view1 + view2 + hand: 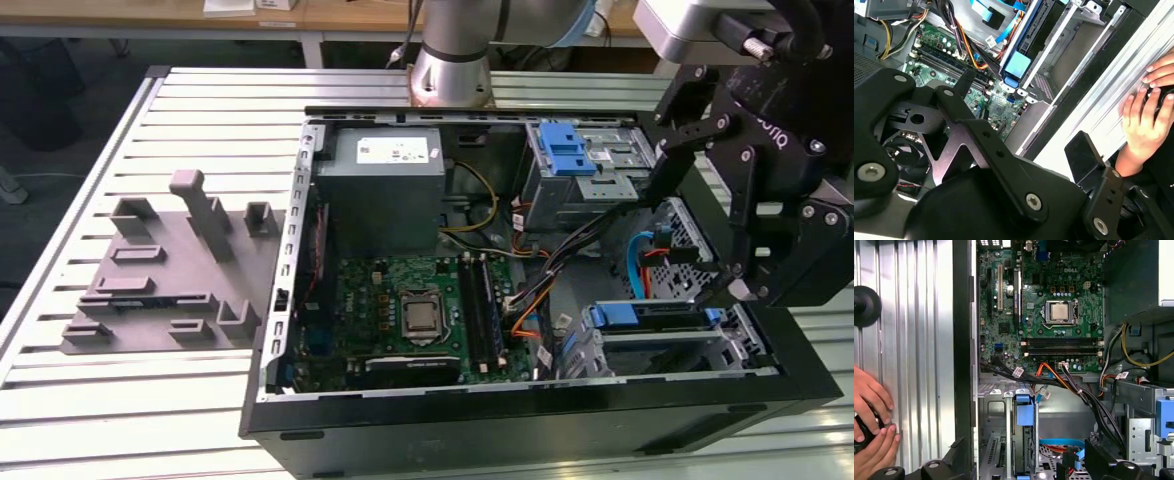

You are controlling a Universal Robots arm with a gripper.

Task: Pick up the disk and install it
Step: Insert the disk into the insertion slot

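Firstly, the claw (1029, 452): I logged it open, its fingers (1104, 460) set wide apart in the first wrist view and nothing held between them. In the exterior view it hung over the case edge on the exterior view's right.

Item, the disk (1024, 442): it stood on edge in the drive cage (994, 400) at the near corner of the computer case (534, 420), on the exterior view's right. Its blue bracket tab faced the motherboard (414, 310). It lay beneath the claw, apart from both fingers.

Item, power supply box (387, 180): far corner inside the case, on the exterior view's left.

Item, blue latch strip (563, 150): far side, on the upper bay.

Item, grey fixture plate (160, 270): on the slatted table (200, 110), right beside the case, on the exterior view's left.

Item, a person's hand (871, 425): it rested on the table just beside the case, over a dark round object.

Progress: I judged the disk to be sitting in a bay while the claw was empty, so no lift was in hand. Whether the disk was latched home or only waiting there, I could not tell.
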